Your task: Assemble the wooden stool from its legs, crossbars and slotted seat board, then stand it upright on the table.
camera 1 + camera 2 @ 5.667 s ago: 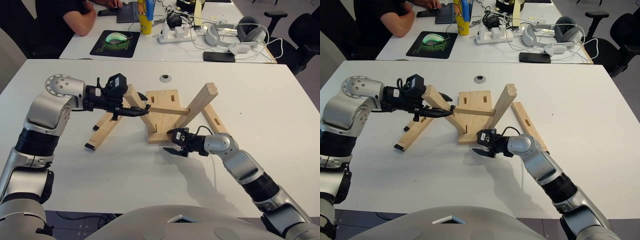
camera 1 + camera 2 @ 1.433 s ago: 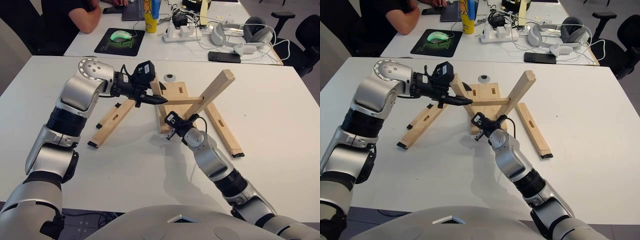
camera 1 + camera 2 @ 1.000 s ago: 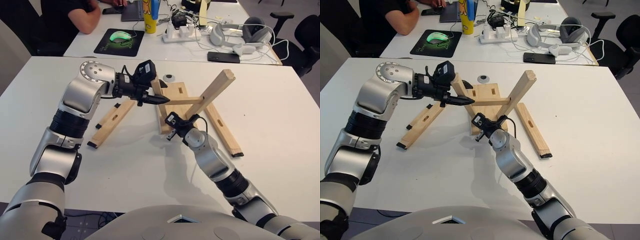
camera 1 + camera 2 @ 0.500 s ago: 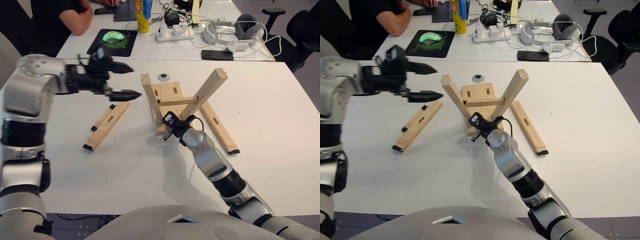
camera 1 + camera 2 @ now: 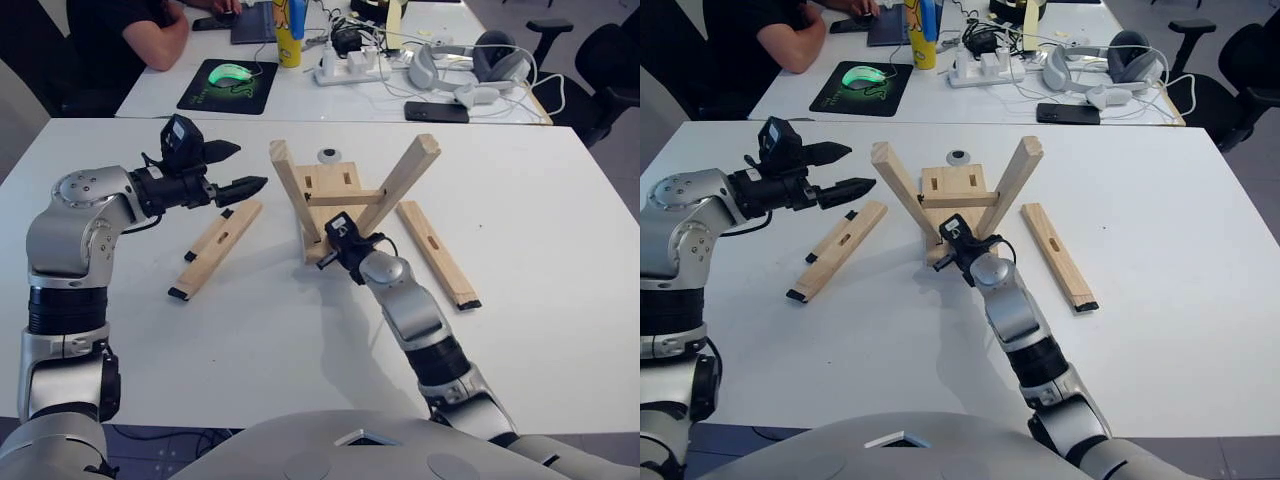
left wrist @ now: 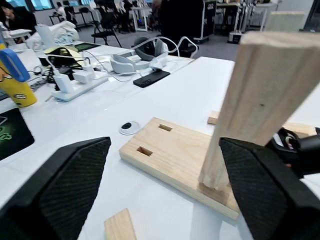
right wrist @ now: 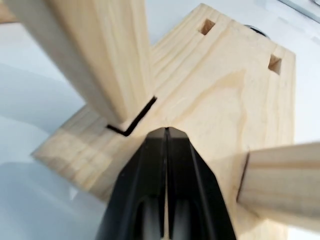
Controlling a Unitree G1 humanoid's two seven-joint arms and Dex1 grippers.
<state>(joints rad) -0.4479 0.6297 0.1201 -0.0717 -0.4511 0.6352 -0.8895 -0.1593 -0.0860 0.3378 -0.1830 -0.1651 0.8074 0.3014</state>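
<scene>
**Desk:** Where does the stool stand?

**Photographer:** Half-built, at the table's centre. The seat board lies flat. A left upright and a right upright splay up from it in a V, with one crossbar bridging them. A left loose leg lies at the board's 9 o'clock and a right loose leg at its 3 o'clock.

**Desk:** And the grippers?

**Photographer:** The left gripper hangs in the air at the board's 10 o'clock, fingers spread wide, holding nothing and clear of the left upright. The right gripper has its fingers pressed together and empty. Its tips sit on the board near the 6 o'clock edge, between the feet of the two uprights.

**Desk:** What could go wrong from here?

**Photographer:** The V, most likely. Nothing grips it, the uprights lean outward, and they seem to be held only by their slots. The right wrist view shows a dark gap at one foot, which suggests a loose fit. A nudge from the right gripper as it lifts off could topple the pair or pop the crossbar out. So could the left arm if it swings past toward a loose leg. The closed fingertips could also shove the board, since nothing pins it. The empty slots at 12 o'clock are not yet filled, and forcing legs in there may jar the first pair free.
</scene>
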